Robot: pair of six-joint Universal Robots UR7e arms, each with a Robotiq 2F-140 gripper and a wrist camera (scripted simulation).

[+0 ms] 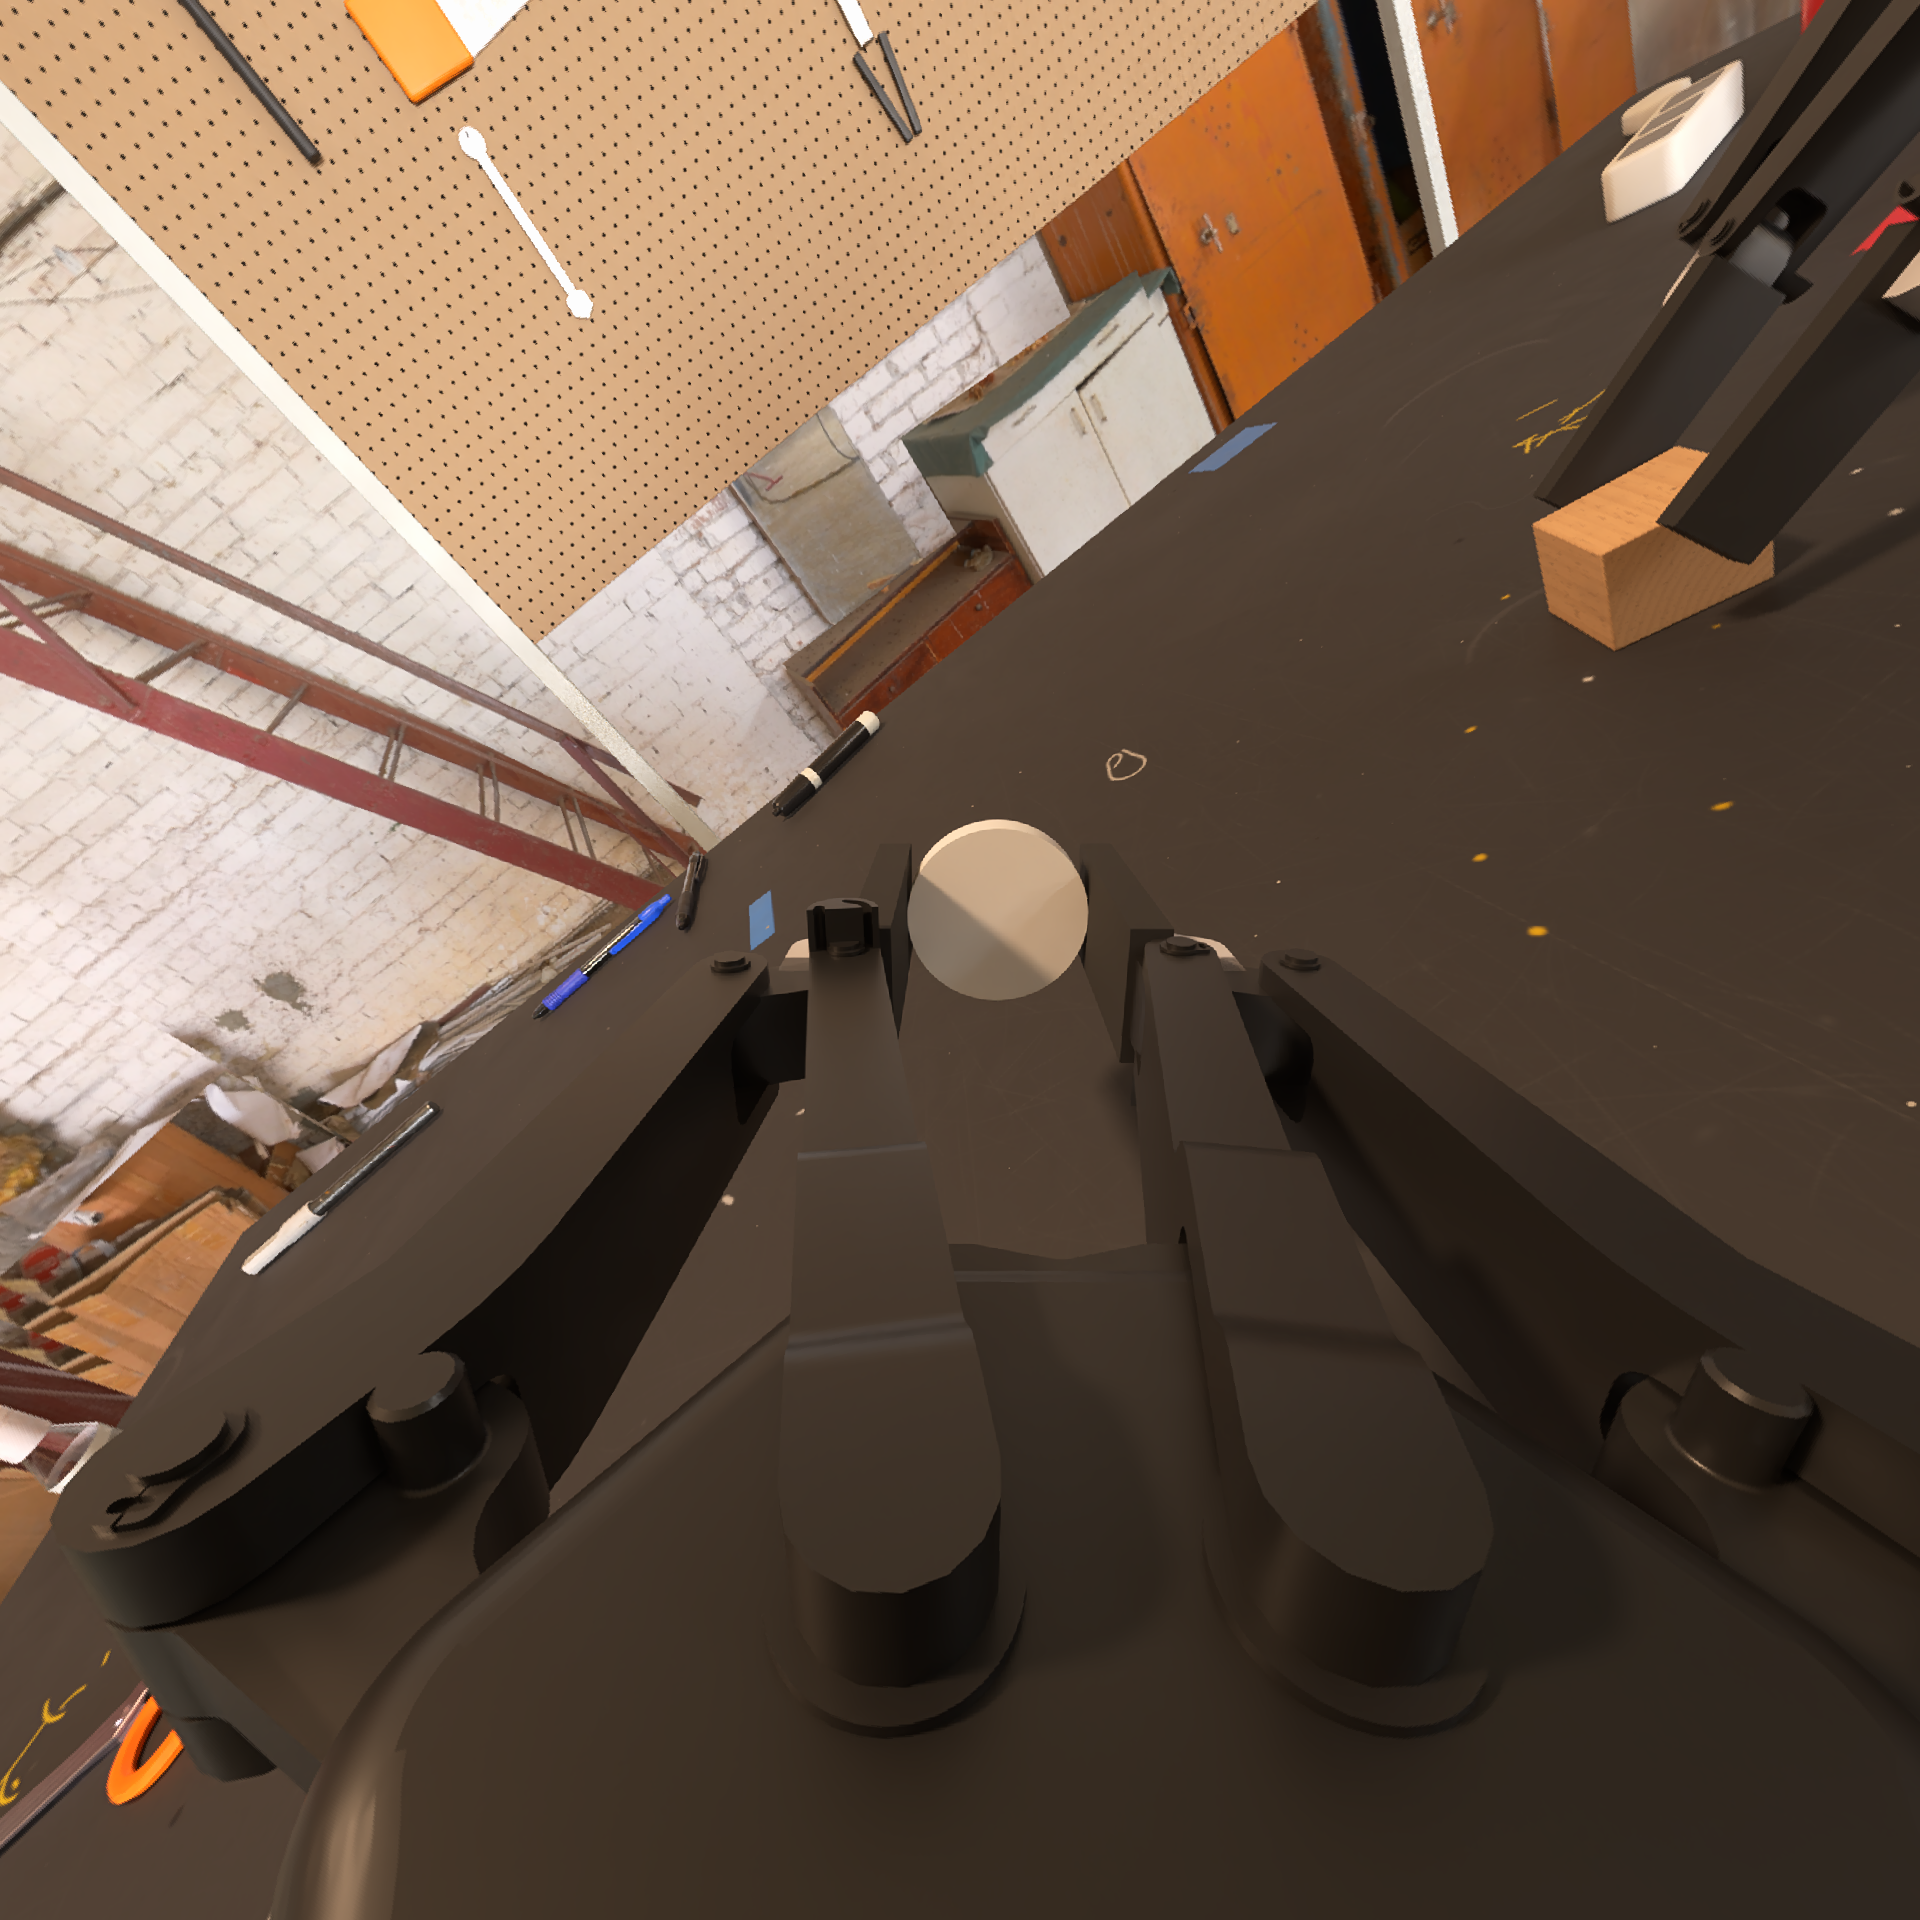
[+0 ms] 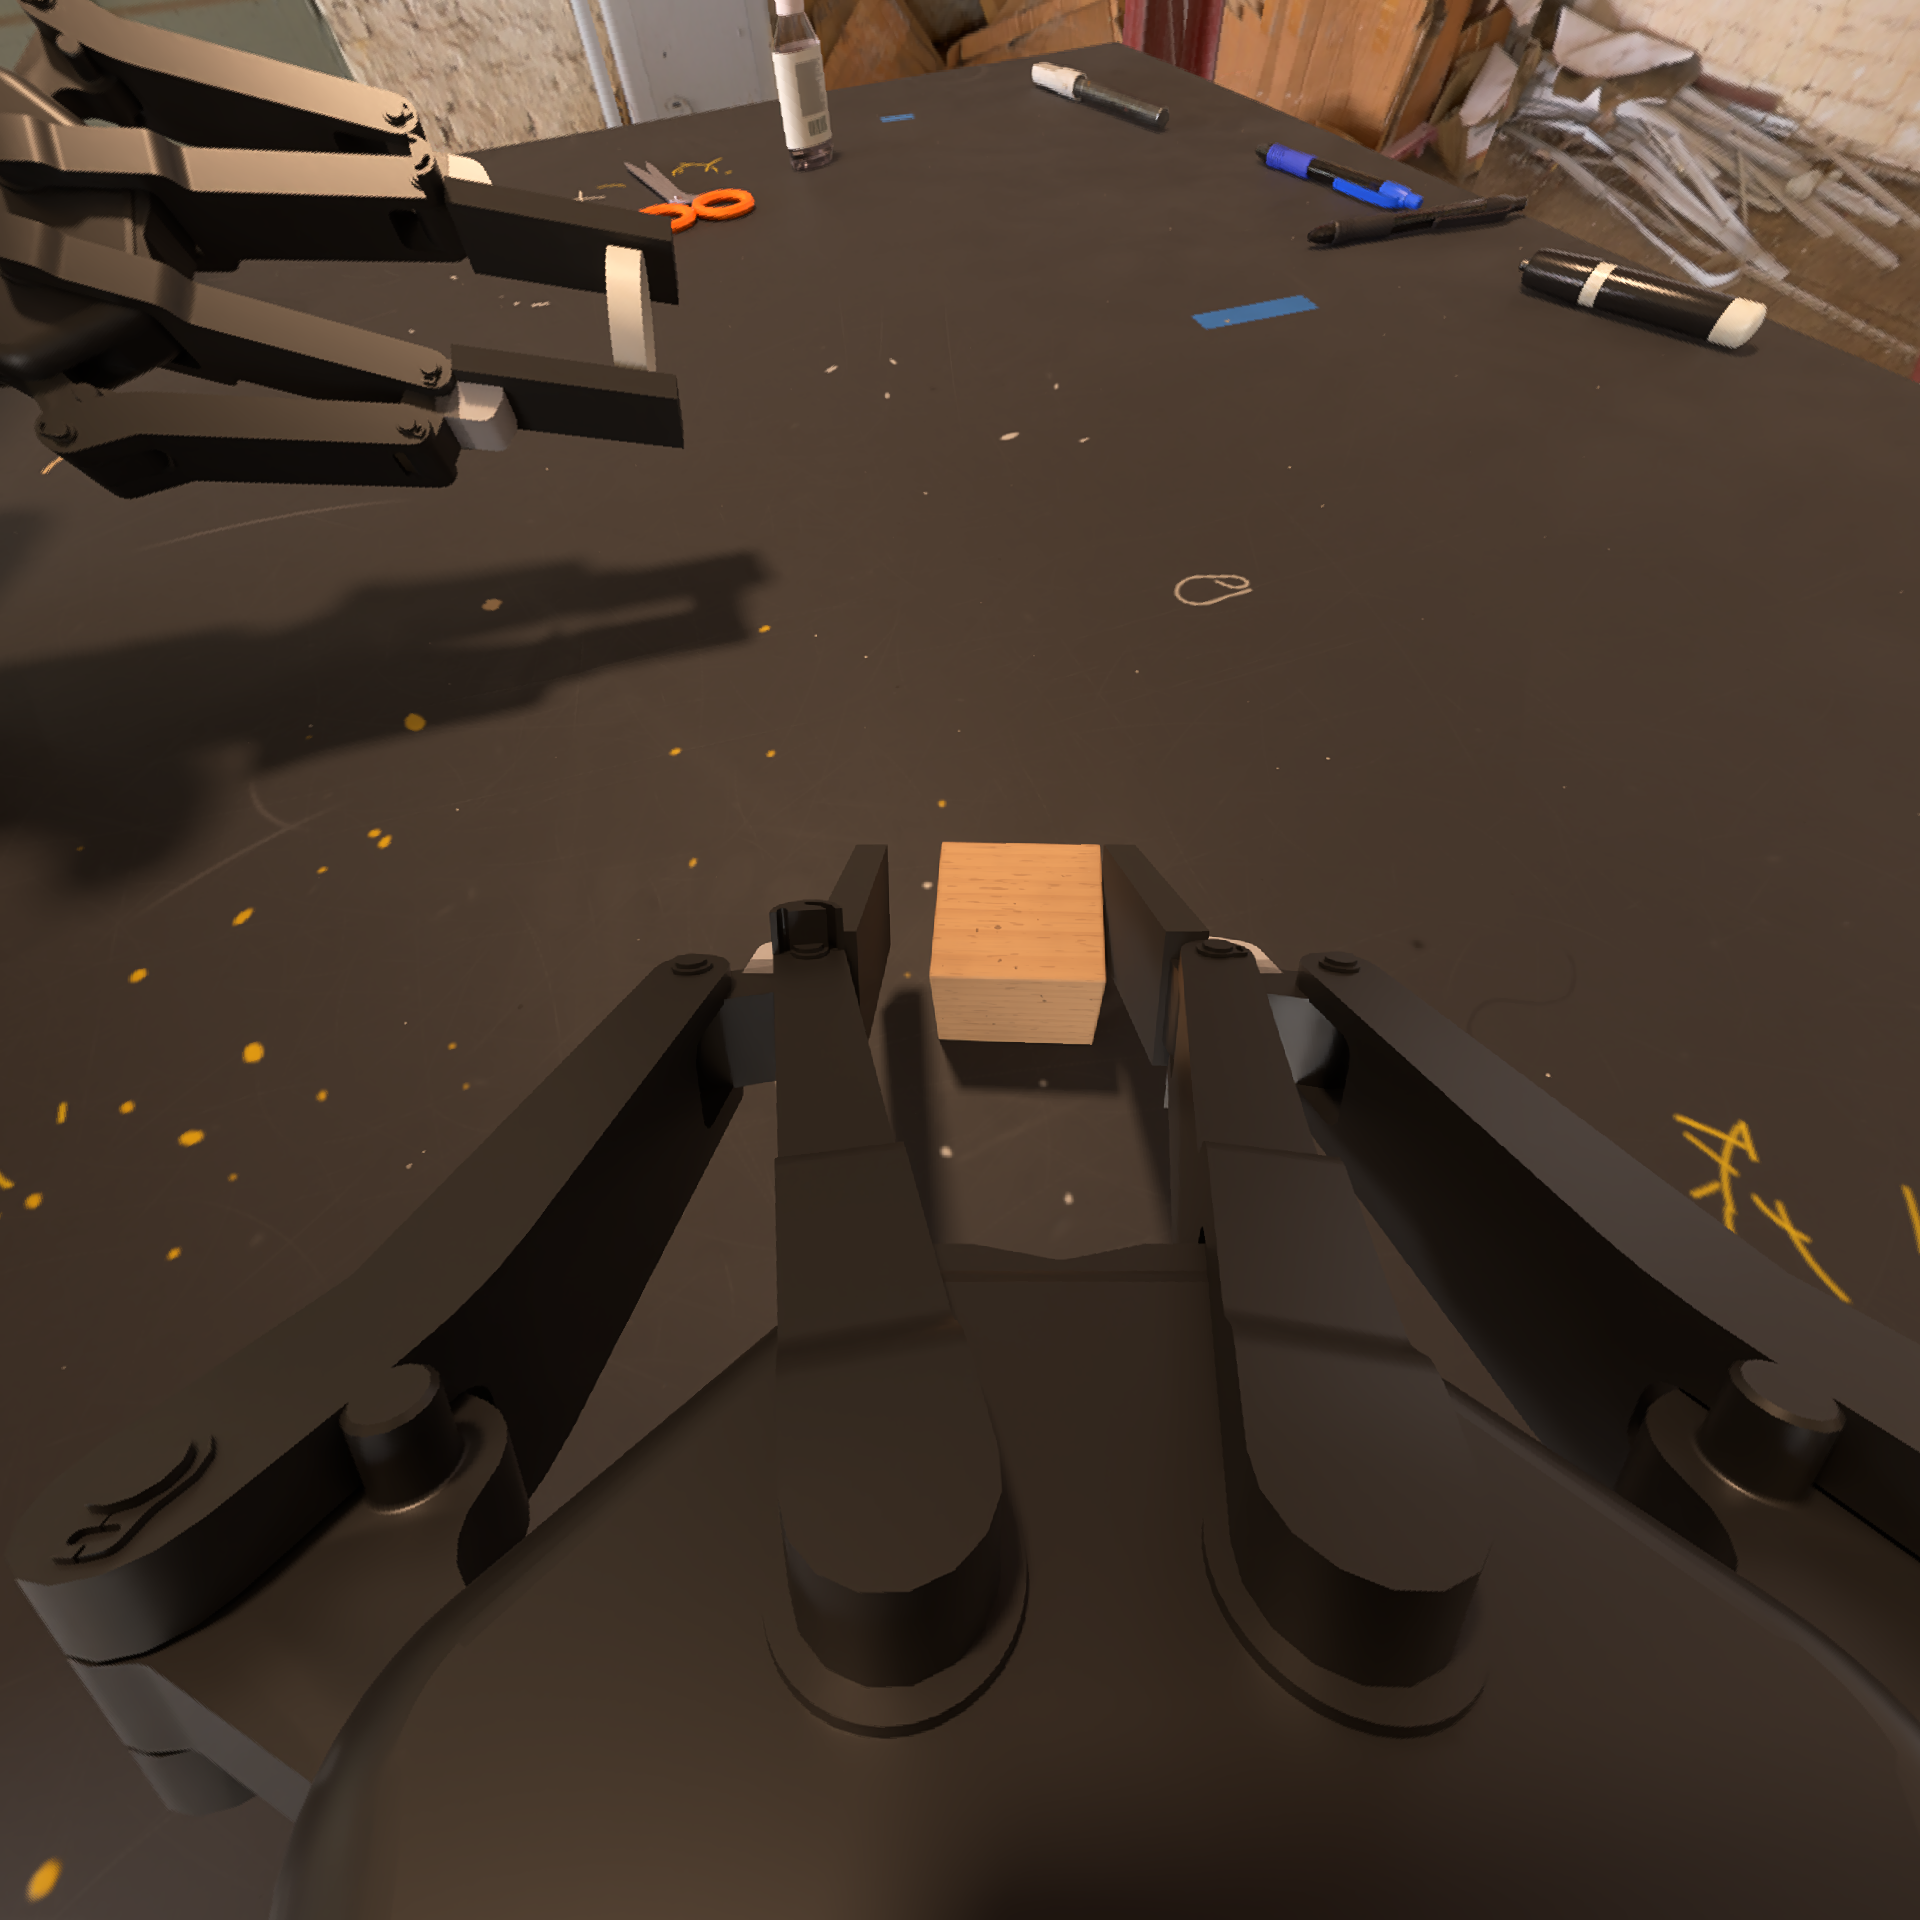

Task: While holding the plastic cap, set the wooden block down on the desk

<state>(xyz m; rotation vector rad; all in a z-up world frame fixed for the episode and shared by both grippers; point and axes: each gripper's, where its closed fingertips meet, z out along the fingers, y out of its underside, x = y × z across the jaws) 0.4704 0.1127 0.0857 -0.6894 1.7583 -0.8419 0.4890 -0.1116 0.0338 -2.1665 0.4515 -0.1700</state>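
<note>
1. We saw our left gripper (image 1: pixel 997 914) squeezing the plastic cap (image 1: pixel 997 909).
2. Our right gripper (image 2: pixel 1003 935) sat apart around the wooden block (image 2: pixel 1018 940) (resting on the dark, paint-speckled desk (image 2: pixel 1455 727)).
3. Behind stood a brick wall (image 1: pixel 156 468) and pegboard (image 1: pixel 623 260).

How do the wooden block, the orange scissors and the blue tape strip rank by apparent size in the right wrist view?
1. wooden block, largest, but nearest the camera.
2. and 3. orange scissors and blue tape strip: similar in apparent size, so unranked.

right claw (image 2: pixel 997 940) | straddles wooden block (image 2: pixel 1016 940) | left finger apart | desk (image 2: pixel 1351 727)
</note>
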